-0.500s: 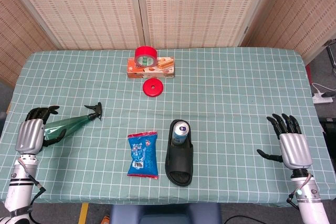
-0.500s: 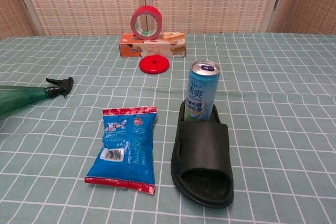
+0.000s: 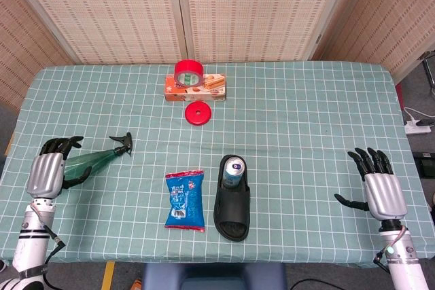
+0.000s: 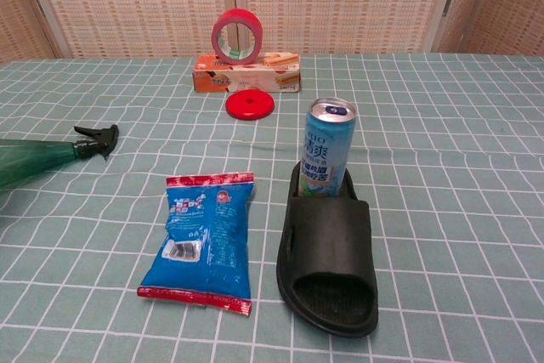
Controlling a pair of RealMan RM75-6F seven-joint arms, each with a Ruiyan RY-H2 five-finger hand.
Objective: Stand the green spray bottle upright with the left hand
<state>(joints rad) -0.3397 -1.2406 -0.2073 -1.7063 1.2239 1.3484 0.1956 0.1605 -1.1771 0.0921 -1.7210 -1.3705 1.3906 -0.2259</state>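
One firm wrap is needed: the left hand [image 3: 46, 173] is partly open beside the lying spray bottle [image 3: 92, 159], nozzle toward 2 o'clock. The base should be pivoted down before release.

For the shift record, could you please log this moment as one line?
left hand: partly open beside green spray bottle | bottle: lying on table | right hand: open, idle

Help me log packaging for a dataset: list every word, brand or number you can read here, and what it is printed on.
"RIO": on the blue can standing in the black slipper.
Other print on the can: "清爽"; the rest too small to read.
Blue snack bag: printed text and barcode, too blurred to read.
Orange box under the red tape roll: lettering not legible.
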